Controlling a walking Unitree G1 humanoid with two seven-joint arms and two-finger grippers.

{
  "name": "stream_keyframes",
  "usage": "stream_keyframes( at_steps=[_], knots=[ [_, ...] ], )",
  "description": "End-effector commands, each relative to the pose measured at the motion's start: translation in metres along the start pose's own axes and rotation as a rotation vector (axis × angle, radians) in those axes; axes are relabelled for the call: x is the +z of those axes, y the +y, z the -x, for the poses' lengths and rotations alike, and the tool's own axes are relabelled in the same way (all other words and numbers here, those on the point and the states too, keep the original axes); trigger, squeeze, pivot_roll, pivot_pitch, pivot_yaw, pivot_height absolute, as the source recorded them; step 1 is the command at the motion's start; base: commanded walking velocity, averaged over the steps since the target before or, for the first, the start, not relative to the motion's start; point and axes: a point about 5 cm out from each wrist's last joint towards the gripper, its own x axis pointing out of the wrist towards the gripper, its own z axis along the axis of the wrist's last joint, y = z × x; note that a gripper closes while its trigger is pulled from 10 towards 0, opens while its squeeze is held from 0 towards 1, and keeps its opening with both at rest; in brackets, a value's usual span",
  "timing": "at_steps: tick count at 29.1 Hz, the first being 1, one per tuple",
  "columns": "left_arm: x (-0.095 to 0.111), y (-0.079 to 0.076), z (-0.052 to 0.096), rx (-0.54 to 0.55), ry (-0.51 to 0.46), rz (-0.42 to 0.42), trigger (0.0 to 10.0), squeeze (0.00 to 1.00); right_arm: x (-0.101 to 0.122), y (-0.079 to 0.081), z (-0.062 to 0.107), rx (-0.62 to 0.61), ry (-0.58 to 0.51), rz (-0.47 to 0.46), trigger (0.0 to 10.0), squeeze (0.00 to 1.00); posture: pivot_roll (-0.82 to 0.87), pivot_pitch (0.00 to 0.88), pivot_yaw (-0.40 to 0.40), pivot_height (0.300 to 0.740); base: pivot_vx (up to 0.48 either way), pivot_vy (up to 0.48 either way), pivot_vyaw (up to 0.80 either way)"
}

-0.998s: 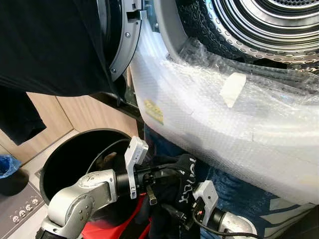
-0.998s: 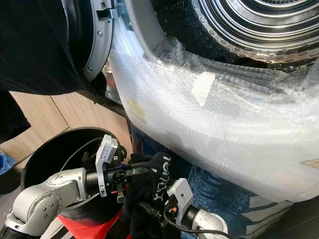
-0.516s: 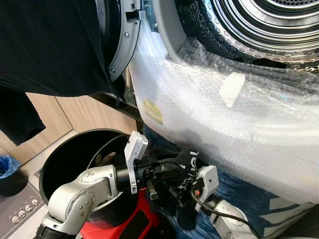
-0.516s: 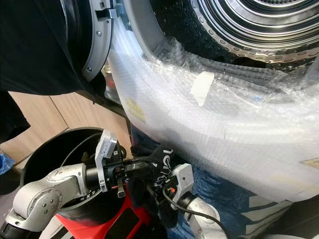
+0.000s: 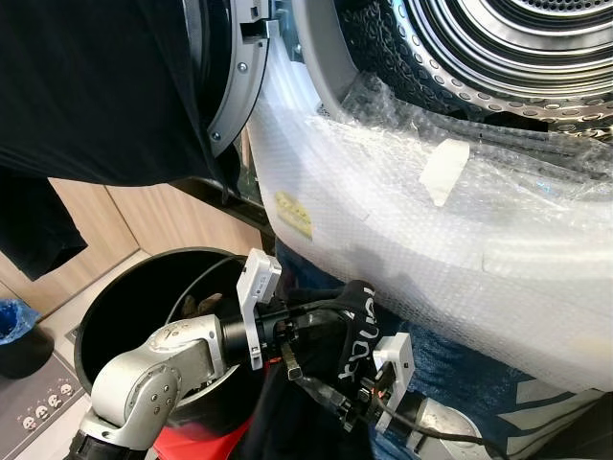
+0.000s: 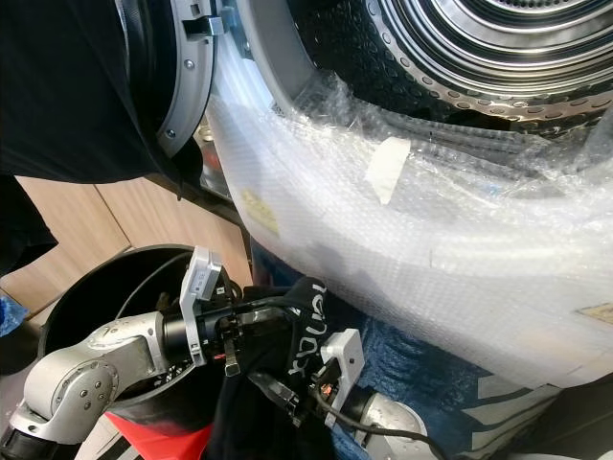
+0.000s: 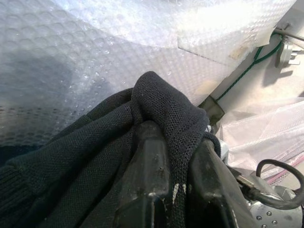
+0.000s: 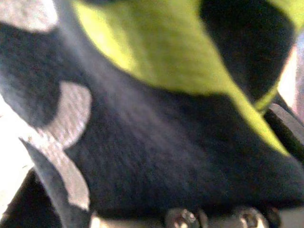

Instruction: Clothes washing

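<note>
Black garment (image 5: 350,331) with white lettering hangs bunched below the bubble-wrapped washing machine front (image 5: 431,240), beside the black bucket (image 5: 124,307). Left pincer (image 7: 173,156) is pinching a fold of its knit fabric between both fingers. Right pincer (image 5: 350,402) sits just beside it, pressed into the same cloth; whether its fingers are spread cannot be told. Perforated drum (image 5: 498,48) stands open above. Another dark cloth (image 5: 86,86) drapes the door.

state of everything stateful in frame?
washer door: open
drum: no clothes seen inside
black garment: held up below the bubble-wrapped washer front
left gripper: shut on black garment
right gripper: against the garment, grip unclear
black bin: open
</note>
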Motion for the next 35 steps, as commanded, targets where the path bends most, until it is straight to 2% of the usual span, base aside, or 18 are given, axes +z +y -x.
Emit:
stream_keyframes(
  at_steps=[1, 4, 10, 14, 18, 19, 20, 35],
  knots=[
    [0.008, -0.005, -0.001, -0.027, -0.014, -0.027, 0.0, 0.0, 0.003, 0.006, -0.004, 0.04, -0.007, 0.022, 10.0, 0.0, 0.16, 0.131, 0.078, 0.74, 0.0, 0.0, 0.0],
    [0.009, -0.005, -0.001, -0.026, -0.016, -0.03, 0.0, 0.0, -0.008, 0.004, -0.01, 0.002, 0.079, 0.058, 10.0, 0.0, 0.15, 0.132, 0.073, 0.74, 0.0, 0.0, 0.0],
    [0.009, -0.004, -0.002, -0.02, -0.021, -0.032, 0.0, 0.0, -0.006, 0.015, -0.008, 0.102, 0.035, 0.014, 10.0, 0.0, 0.15, 0.132, 0.07, 0.74, 0.0, 0.0, 0.0],
    [0.009, -0.004, -0.002, -0.015, -0.023, -0.033, 0.0, 0.0, -0.007, 0.015, -0.009, 0.106, 0.053, -0.005, 10.0, 0.0, 0.15, 0.133, 0.067, 0.74, 0.0, 0.0, 0.0],
    [0.009, -0.005, -0.002, -0.016, -0.027, -0.034, 0.0, 0.0, -0.015, 0.01, -0.011, 0.068, 0.119, 0.036, 10.0, 0.0, 0.15, 0.132, 0.065, 0.74, 0.0, 0.0, 0.0],
    [0.009, -0.005, -0.002, -0.017, -0.027, -0.034, 0.0, 0.0, -0.017, 0.008, -0.011, 0.045, 0.12, 0.031, 3.6, 0.0, 0.15, 0.132, 0.065, 0.74, 0.0, 0.0, 0.0],
    [0.009, -0.005, -0.002, -0.016, -0.026, -0.034, 0.0, 0.0, -0.016, 0.008, -0.011, 0.045, 0.115, 0.026, 0.0, 0.0, 0.15, 0.132, 0.065, 0.74, 0.0, 0.0, 0.0],
    [0.009, -0.005, -0.002, -0.015, -0.028, -0.034, 0.0, 0.0, -0.016, 0.007, -0.01, 0.04, 0.112, 0.038, 0.0, 0.0, 0.16, 0.134, 0.064, 0.74, 0.0, 0.0, 0.0]
  ],
)
